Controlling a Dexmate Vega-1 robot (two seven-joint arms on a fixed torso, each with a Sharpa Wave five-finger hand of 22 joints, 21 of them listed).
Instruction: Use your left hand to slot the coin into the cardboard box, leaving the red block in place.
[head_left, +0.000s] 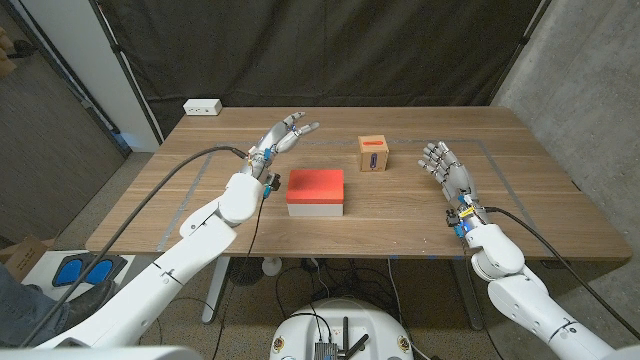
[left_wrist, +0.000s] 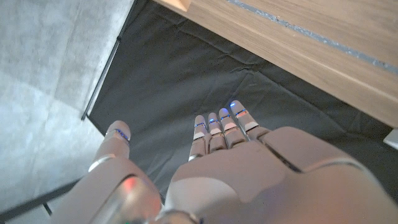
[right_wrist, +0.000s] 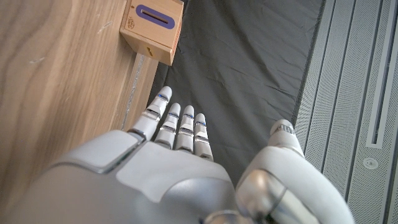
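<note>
Left hand (head_left: 282, 135) is up off the desk (head_left: 400, 215), fingers spread and holding nothing, hovering just behind the red block (head_left: 316, 185). Right hand (head_left: 446, 166) waits well off to the other side, fingers apart too, nothing in it.

The cardboard box (head_left: 374, 153) stands between the two hands, toward the back of the desk. The right wrist view shows its side nicely: a dark slot ringed in purple, narrow, and nothing poking out of it. What is inside, I cannot tell.

And the coin? I cannot pick it out anywhere, not on the bare wood, not on the block; it may simply be too small to see from here.

Judging by what a coin is: light, stiff, thin and slick, lying low on the wood. I'd take it by its rim between thumb and a fingertip, then turn it edge-on for that slot. The red block sits on a white base (head_left: 317, 208), well clear of the box.
</note>
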